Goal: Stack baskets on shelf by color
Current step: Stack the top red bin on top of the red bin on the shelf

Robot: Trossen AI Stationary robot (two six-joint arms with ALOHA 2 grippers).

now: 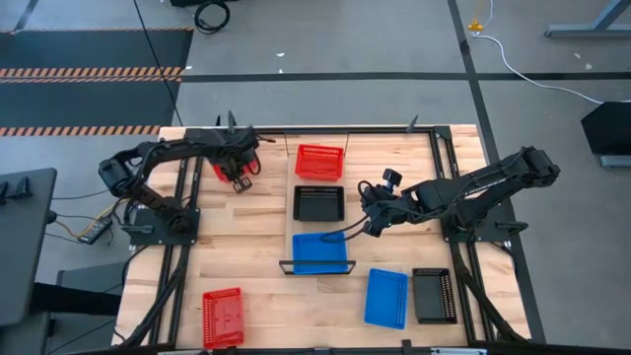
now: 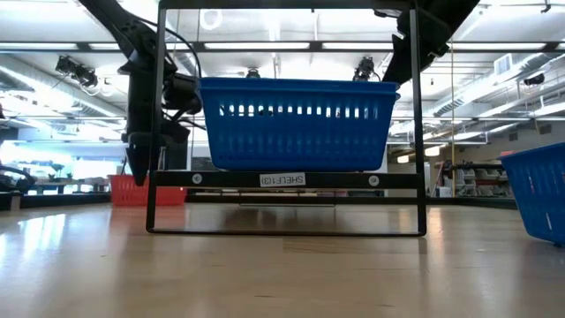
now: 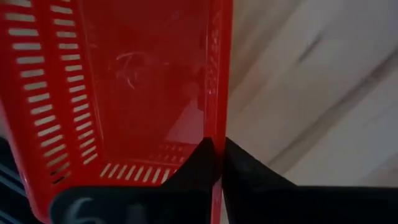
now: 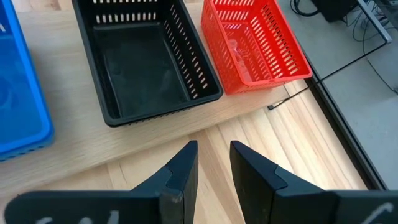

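High view: I am seeing the left gripper (image 1: pixel 240 176) covering most of a red basket (image 1: pixel 223 170) at ten o'clock on the table (image 1: pixel 256 237); the right gripper (image 1: pixel 373 219) is waiting beside the shelf (image 1: pixel 289 212), at three o'clock from it.

Low view: a blue basket (image 2: pixel 297 122) is sitting on the shelf, hiding the others.

Left wrist: the fingers (image 3: pixel 239 168) are pinching the red basket's wall.

Right wrist: jaws are standing parted, empty.

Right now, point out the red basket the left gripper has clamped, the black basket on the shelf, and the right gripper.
red perforated plastic basket (image 3: pixel 124 81), left wrist view, inside floor.
black perforated plastic basket (image 4: pixel 140 71), right wrist view, inside floor.
right gripper (image 4: pixel 214 155), right wrist view, between fingertips.
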